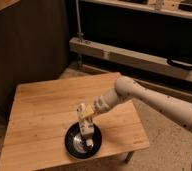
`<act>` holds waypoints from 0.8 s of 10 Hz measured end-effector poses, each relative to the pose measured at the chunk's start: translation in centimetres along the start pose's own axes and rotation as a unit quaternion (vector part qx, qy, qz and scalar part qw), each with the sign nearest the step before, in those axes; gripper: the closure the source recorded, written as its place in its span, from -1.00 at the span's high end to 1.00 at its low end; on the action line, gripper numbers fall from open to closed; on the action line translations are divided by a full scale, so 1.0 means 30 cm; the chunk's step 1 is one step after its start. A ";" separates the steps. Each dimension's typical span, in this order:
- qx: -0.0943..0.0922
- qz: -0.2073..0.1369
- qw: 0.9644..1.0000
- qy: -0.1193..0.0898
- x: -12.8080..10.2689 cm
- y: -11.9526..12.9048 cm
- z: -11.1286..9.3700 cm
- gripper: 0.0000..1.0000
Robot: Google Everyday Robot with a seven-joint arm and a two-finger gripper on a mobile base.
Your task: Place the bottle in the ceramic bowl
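The black ceramic bowl [72, 142] sits near the front edge of the wooden table [39, 110], right of centre. The whitish bottle [87, 135] is inside the bowl, standing tilted, its lower end on the greyish inside. My gripper [85, 121] reaches down from the right, directly over the bowl, at the bottle's upper end. The white arm [149, 97] comes in from the right side.
A dark cabinet wall [29, 45] stands behind the table at left. A low metal shelf rail [134, 57] runs across the back right. The floor [164, 145] right of the table is speckled.
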State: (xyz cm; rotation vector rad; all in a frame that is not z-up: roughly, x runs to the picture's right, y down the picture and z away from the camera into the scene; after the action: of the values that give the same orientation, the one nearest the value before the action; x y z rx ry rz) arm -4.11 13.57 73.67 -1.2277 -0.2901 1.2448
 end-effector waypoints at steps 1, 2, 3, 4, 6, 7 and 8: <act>0.000 0.000 1.000 0.000 0.000 0.000 0.000 -0.35; 0.000 0.000 1.000 0.000 0.000 0.000 0.000 -0.11; 0.000 0.000 1.000 0.000 0.001 -0.001 0.002 0.10; 0.000 0.000 1.000 0.000 0.000 -0.001 0.001 0.26; 0.000 0.000 1.000 0.000 0.000 -0.001 0.001 0.59; 0.000 0.000 1.000 0.000 0.001 -0.001 0.002 0.60; 0.000 0.000 1.000 0.000 0.001 -0.001 0.002 0.60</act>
State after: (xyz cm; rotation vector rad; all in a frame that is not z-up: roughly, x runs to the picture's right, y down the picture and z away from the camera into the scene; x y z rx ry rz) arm -4.12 13.62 73.71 -1.2287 -0.2898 1.2450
